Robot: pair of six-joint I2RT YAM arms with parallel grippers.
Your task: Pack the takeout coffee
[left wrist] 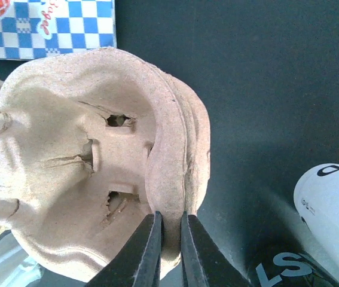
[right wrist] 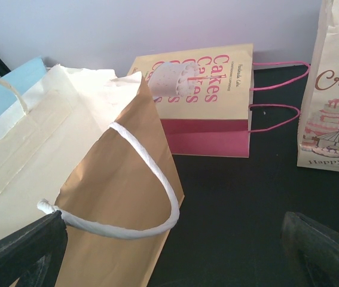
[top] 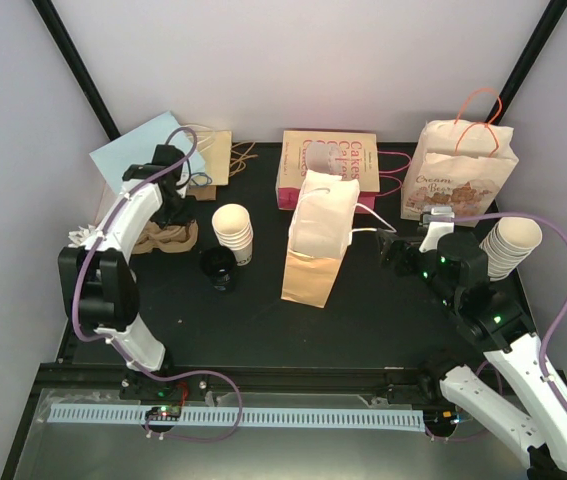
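Pinched nearly shut, the left jaws hold the thin rim of the brown moulded-pulp cup carrier (left wrist: 97, 167), which hangs over the left side of the dark tabletop (top: 263, 320) with its hollows tipped toward the wrist camera. A blue-and-white checked sheet (left wrist: 43, 27) shows just behind it. Right of the carrier stands a short stack of cream cups (top: 233, 232), and touching its near side sits a black cup.

In the middle of the tabletop a kraft paper bag (top: 313, 255) stands upright with its mouth open and its white cord handles (right wrist: 157, 179) arching up. Behind it a pink "Cakes" bag (top: 328, 165) lies flat against the back wall.

Further right, the right jaws stand wide apart, well above the tabletop and holding nothing. One finger (right wrist: 20, 251) is just beside the knotted end of the kraft bag's handle. Behind them a printed cream bag (top: 460, 180) stands upright, and a second stack of cups (top: 513, 245) sits at the far right.
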